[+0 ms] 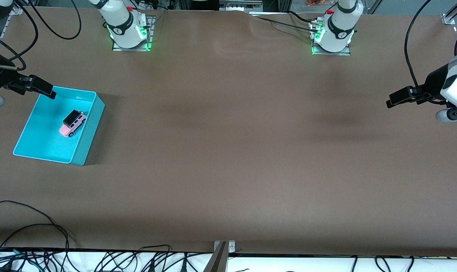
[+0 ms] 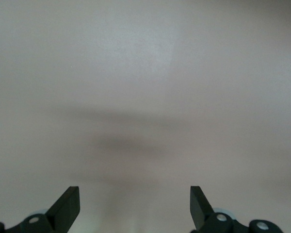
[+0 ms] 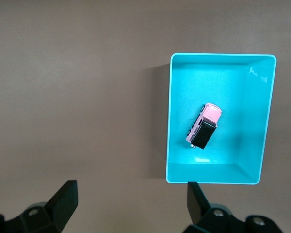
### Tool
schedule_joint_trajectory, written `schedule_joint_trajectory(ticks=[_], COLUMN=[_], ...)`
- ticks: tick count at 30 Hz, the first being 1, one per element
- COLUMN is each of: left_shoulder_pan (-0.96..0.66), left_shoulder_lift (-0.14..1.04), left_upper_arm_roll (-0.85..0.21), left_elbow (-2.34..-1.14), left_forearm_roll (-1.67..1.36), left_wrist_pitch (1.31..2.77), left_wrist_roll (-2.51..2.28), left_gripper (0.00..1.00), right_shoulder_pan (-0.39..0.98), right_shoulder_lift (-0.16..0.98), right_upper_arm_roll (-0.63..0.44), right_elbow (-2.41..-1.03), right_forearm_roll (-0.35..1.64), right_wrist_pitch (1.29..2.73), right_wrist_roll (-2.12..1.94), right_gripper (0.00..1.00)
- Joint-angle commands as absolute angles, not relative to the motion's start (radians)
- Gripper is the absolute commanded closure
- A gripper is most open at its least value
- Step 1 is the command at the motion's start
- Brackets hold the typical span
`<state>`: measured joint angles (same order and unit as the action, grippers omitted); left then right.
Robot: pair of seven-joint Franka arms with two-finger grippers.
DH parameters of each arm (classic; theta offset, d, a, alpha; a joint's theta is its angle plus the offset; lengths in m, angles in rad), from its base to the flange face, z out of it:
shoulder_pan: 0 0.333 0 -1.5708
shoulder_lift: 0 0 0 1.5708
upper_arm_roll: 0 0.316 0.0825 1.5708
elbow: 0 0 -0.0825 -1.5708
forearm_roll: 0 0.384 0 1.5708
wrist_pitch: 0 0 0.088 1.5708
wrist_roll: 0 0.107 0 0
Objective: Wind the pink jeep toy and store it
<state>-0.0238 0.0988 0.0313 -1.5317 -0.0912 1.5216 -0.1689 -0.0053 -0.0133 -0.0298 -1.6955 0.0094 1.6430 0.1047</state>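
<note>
Jeep, i.e. pink jeep toy, sits upright in turquoise bin at right arm's end, prob already stored, w/ right gripper over bin's rim and left gripper waiting over bare table, both w/ fingers apart & empty

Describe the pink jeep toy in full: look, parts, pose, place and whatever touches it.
The pink jeep toy is a tiny boxy car with a light pink body, a black roof and dark wheels; it looks like painted plastic or metal. It stands upright on its wheels on the floor of the turquoise bin, set at a slant to the bin's walls and clear of all of them, roughly mid-floor. Only the bin's floor touches it. No gripper holds it. The bin sits at the right arm's end of the table.
</note>
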Motion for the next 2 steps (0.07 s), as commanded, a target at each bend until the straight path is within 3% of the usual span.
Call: schedule_joint_trajectory(ticks=[1, 2], left_shoulder_pan=[-0.026, -0.026], left_shoulder_lift=[0.078, 0.078], left_upper_arm_roll=[0.029, 0.028], left_elbow=[-1.548, -1.548], left_forearm_roll=[-0.067, -0.067], left_wrist_pitch=[1.516, 1.516], left_wrist_roll=[-0.153, -0.155], left_gripper=[0.0, 0.0], right_shoulder_pan=[0.009, 0.009], right_shoulder_lift=[-0.017, -0.017], right_upper_arm_roll=[-0.046, -0.046], right_elbow=[-1.681, -1.681], right_forearm_roll=[0.015, 0.015], right_wrist_pitch=[1.631, 1.631], right_wrist_roll=[0.089, 0.089], right_gripper=[0.0, 0.0])
